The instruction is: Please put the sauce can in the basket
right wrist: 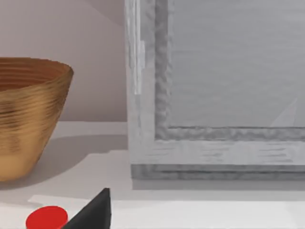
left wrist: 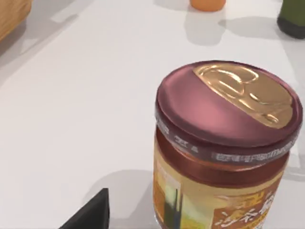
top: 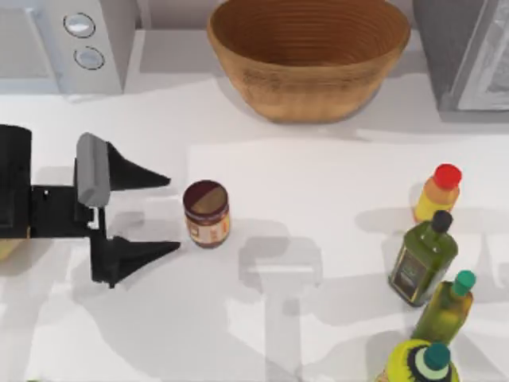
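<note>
Basket point(top: 310, 60) far rim cut off by top edge. My left arm's base point(top: 14, 183) runs off left. Nearest bottle point(top: 420, 364) cropped at bottom. Sauce can point(left wrist: 224, 148) label text unreadable.

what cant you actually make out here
- Sauce can: its base is cut off by the left wrist view's edge; the label text is too small to read.
- Right gripper: the right wrist view has one dark fingertip at the edge, so open or shut is unclear.
- Basket: far rim cropped by the top view's edge.
</note>
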